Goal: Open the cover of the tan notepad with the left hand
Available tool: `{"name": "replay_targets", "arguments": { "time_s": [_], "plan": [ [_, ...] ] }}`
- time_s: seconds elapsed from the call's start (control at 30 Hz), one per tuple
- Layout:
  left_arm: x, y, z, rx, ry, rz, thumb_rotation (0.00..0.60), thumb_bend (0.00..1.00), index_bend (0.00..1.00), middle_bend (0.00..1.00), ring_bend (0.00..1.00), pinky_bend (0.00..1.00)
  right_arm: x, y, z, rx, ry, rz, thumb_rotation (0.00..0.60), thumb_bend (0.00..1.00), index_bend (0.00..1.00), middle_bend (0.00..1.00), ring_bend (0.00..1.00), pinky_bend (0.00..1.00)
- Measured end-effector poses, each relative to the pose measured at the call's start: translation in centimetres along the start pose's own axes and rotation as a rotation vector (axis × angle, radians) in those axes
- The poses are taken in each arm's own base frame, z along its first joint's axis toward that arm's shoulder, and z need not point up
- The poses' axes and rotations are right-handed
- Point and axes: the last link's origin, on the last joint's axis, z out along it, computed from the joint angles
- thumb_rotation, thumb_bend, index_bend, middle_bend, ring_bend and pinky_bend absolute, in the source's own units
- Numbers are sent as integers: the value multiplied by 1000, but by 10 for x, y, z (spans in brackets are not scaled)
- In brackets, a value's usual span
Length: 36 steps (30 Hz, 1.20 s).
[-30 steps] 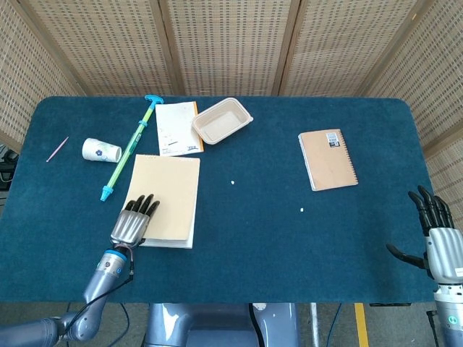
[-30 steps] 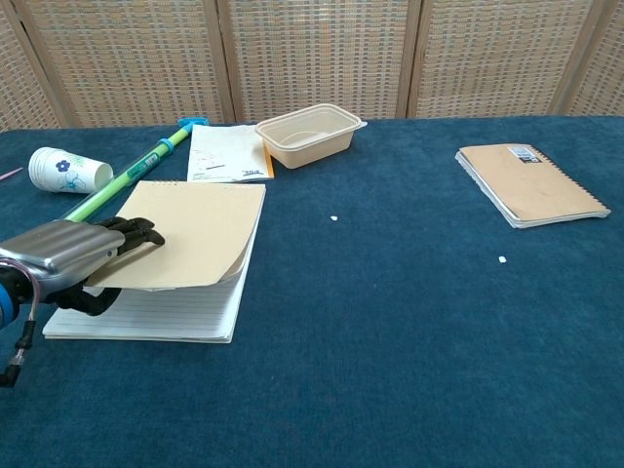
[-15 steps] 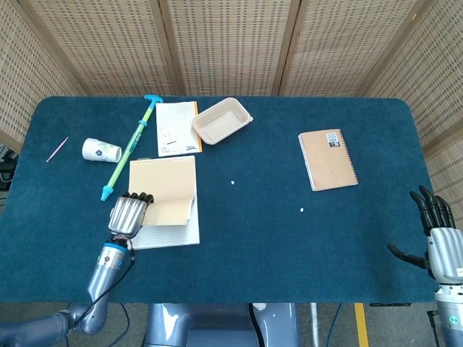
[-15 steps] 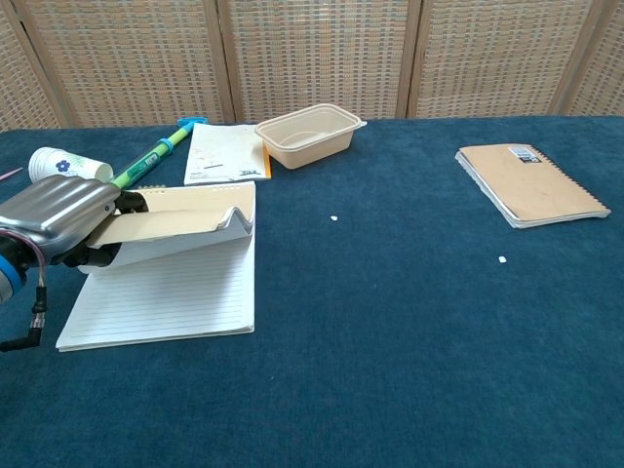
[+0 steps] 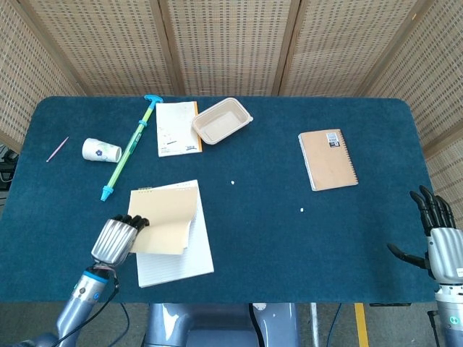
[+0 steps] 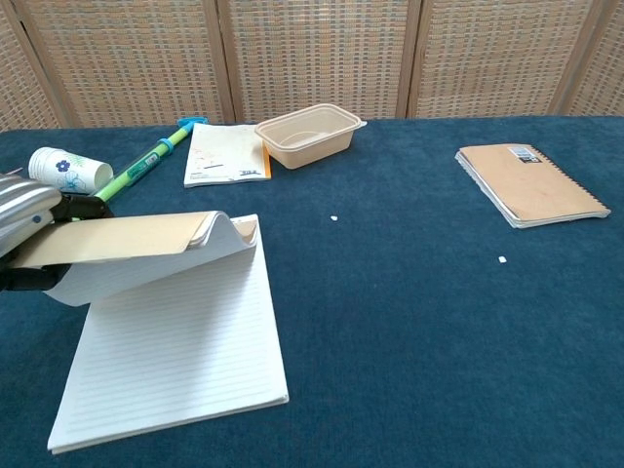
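Tan card cover (image 5: pixel 165 224) of the lined notepad (image 5: pixel 177 256) at the table's near left is pinched at its left edge by the left hand (image 5: pixel 113 240), bound edge far.

The left hand (image 5: pixel 114 241) holds the lifted cover (image 5: pixel 165 223) of the notepad (image 5: pixel 177 253) at the near left corner of the table (image 5: pixel 275 238). Behind it, the way back is crowded: a green toy pump lies slantwise, a paper cup (image 5: pixel 100 150) on its side to its left, a booklet (image 5: pixel 177 128) and a shallow tray (image 5: pixel 221 121) further back. The middle of the table is bare cloth except two small crumbs (image 5: pixel 233 182). A brown spiral notebook (image 5: pixel 328 159) lies toward the far right; the right hand (image 5: pixel 438 242) hangs off the near right edge.
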Motion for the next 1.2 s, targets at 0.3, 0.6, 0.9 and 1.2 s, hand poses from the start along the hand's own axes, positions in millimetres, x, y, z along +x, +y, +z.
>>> {"name": "replay_targets", "arguments": {
  "time_s": [0.3, 0.6, 0.9, 1.2],
  "plan": [
    [7, 0, -49, -80, -3, 3, 600, 802, 830, 511, 527, 661, 0, -1, 0, 2, 2, -2, 600, 148, 31, 0, 0, 0],
    [10, 3, -59, -114, 12, -11, 600, 801, 831, 512, 527, 661, 0, -1, -1, 3, 4, -3, 600, 149, 31, 0, 0, 0],
    [15, 12, -56, -134, 32, -14, 600, 801, 830, 512, 527, 660, 1, 0, -1, 2, 6, 1, 600, 149, 31, 0, 0, 0],
    [22, 0, -22, -49, 80, -1, 600, 799, 830, 512, 527, 660, 0, -1, -1, 6, 3, -2, 600, 149, 31, 0, 0, 0]
  ]
}}
